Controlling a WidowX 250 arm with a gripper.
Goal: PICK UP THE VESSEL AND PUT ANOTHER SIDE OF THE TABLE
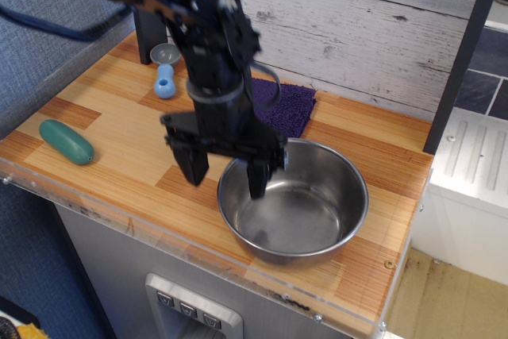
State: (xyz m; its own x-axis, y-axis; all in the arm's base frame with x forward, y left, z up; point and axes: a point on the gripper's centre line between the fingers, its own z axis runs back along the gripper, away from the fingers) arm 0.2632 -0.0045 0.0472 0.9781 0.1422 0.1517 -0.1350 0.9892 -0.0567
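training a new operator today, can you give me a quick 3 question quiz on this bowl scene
1. True or false: the gripper is shut on the rim of the vessel.
2. Which thing lies nearest the table's left front corner? A) the green oval object B) the purple cloth C) the blue scoop
3. Fill in: one finger hangs inside the vessel, the other outside its ____ wall.

Key
1. False: the jaws are spread, straddling the rim.
2. A
3. left
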